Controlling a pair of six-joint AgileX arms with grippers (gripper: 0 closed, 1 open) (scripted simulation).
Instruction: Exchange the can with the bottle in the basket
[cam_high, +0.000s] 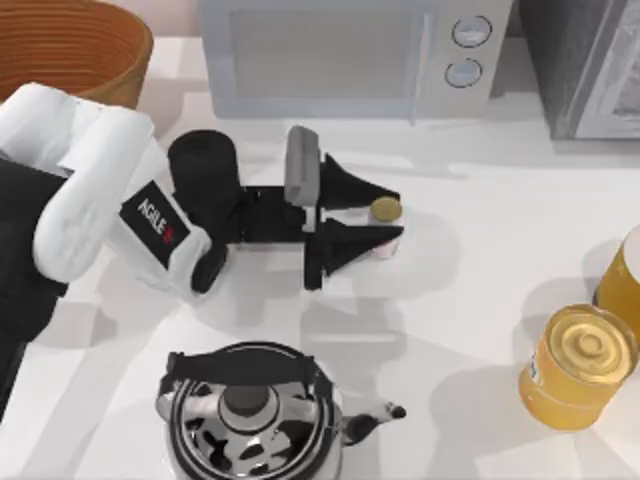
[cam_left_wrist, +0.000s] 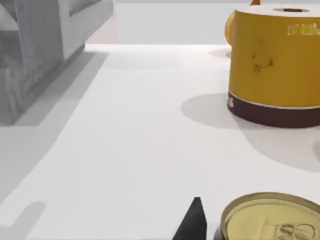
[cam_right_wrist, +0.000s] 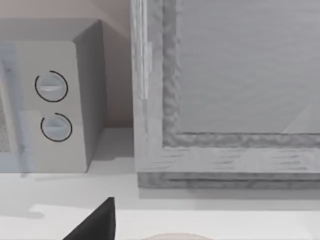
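From above, my left arm reached across the middle of the desk (cam_high: 480, 300), its left gripper (cam_high: 385, 222) stretched toward the desk's right side with the can (cam_high: 385, 212) sitting between its two dark fingers (cam_high: 360, 190). The fingers flanked the can closely on both sides, but whether they truly pinched it or merely bracketed it could not be told from the top view. The left wrist view added little to settle this: it showed the can's pale gold lid close up at the picture's edge, one black fingertip just beside it, and beyond it the broad side of the yellow-orange jar (cam_left_wrist: 275, 70) with its dark band at the base, a side the overhead camera did not give. The top view showed that jar from its white top instead, partly cut off at the picture's right edge, with a second yellowish container (cam_high: 625, 280) just in front of it.

The basket (cam_high: 75, 45) stood at the desk's far left corner, well apart from the can. A microwave (cam_high: 340, 50) stood along the far edge, and a black-and-white kettle (cam_high: 250, 420) sat at the near edge.

The right wrist view looked at the microwave's two dials and a grey textured cabinet (cam_right_wrist: 225, 90) beside it, with a dark fingertip of the right gripper (cam_right_wrist: 97, 222) low in the frame; its state could not be told.
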